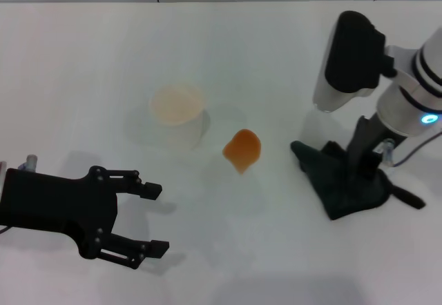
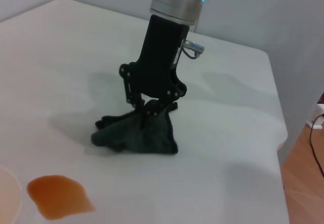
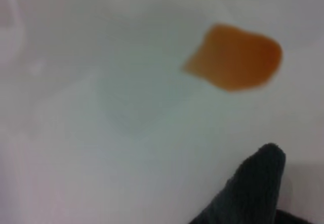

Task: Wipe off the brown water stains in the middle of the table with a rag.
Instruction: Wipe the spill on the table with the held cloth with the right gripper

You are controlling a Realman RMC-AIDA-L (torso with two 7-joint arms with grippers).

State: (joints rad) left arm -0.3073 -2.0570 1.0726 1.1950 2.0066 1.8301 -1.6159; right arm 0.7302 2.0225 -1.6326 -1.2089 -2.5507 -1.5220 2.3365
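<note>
The brown water stain (image 1: 242, 149) lies on the white table (image 1: 83, 63), just right of the middle. It also shows in the left wrist view (image 2: 59, 196) and the right wrist view (image 3: 235, 57). The dark green-black rag (image 1: 338, 184) lies to the stain's right, bunched up. My right gripper (image 1: 360, 174) points down onto it. In the left wrist view this gripper (image 2: 153, 110) is shut on a raised fold of the rag (image 2: 136, 135). A corner of the rag (image 3: 248, 188) shows in the right wrist view. My left gripper (image 1: 153, 219) is open and empty at the front left.
A white paper cup (image 1: 178, 112) with a cream inside stands just left of the stain, and its rim (image 2: 7, 196) shows in the left wrist view. The table's far edge (image 2: 276, 107) drops off beyond the rag.
</note>
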